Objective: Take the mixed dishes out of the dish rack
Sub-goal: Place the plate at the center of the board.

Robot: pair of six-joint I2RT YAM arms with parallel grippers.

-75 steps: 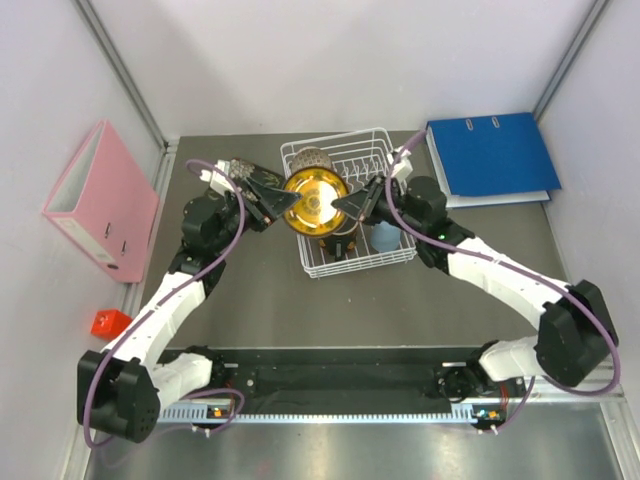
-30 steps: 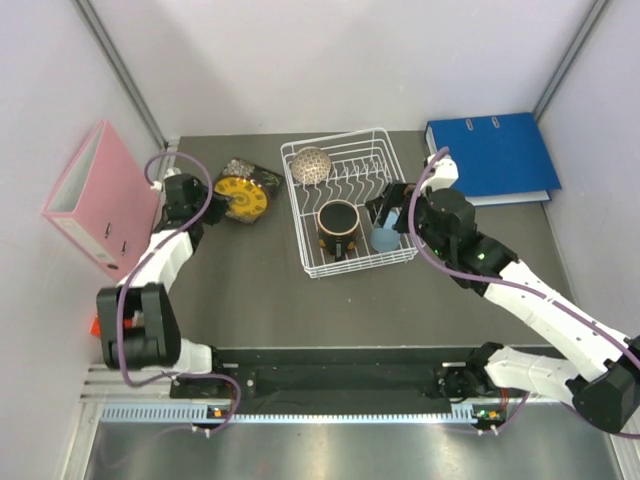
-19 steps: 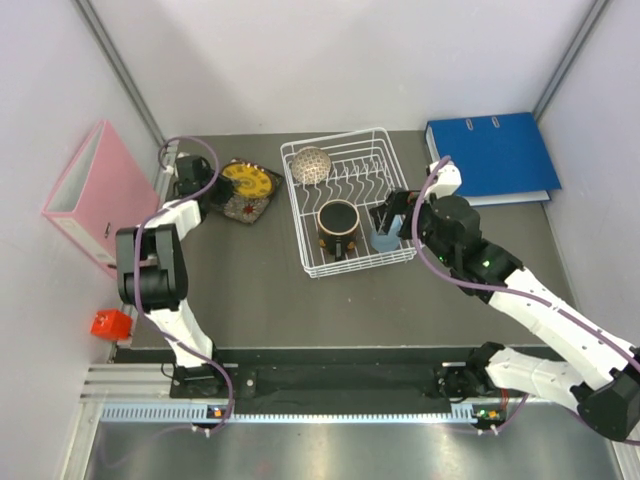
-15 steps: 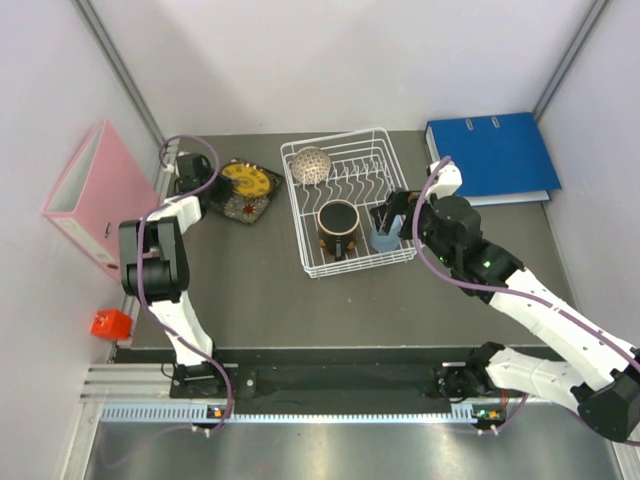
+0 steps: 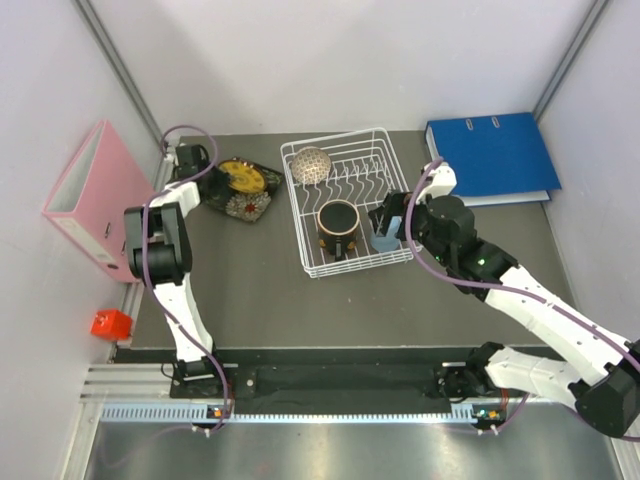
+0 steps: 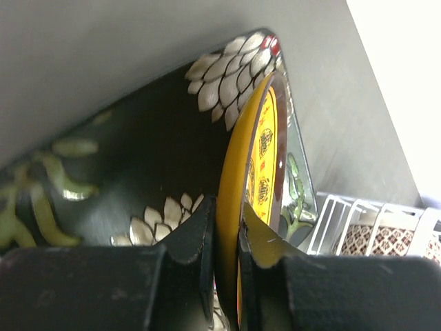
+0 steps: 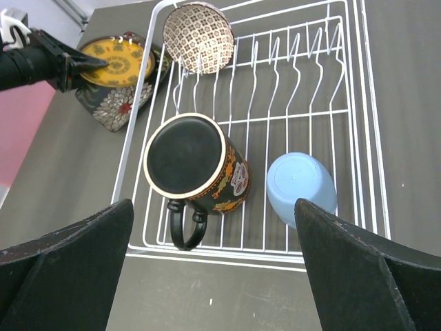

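The white wire dish rack (image 5: 398,256) (image 7: 358,138) holds a speckled bowl (image 5: 311,163) (image 7: 198,27) at its back left, a dark mug with orange pattern (image 5: 338,225) (image 7: 189,155) standing mouth down, and a light-blue cup (image 5: 383,241) (image 7: 300,183) upside down. Left of the rack, a dark floral square plate (image 5: 245,206) (image 6: 138,152) lies on the table. My left gripper (image 5: 207,178) (image 6: 227,207) is shut on the rim of the amber-yellow plate (image 5: 238,177) (image 6: 258,145), held just over the floral plate. My right gripper (image 5: 392,222) (image 7: 213,204) hangs open above the mug and cup.
A pink binder (image 5: 100,200) leans along the left wall, close to my left arm. A blue binder (image 5: 492,158) lies at the back right beside the rack. A small red block (image 5: 110,323) sits at the table's left edge.
My left gripper has swung toward the back left corner, and the yellow plate it holds has come down from above the rack to just over the floral plate. The right gripper has let go of the plate and moved to the right.
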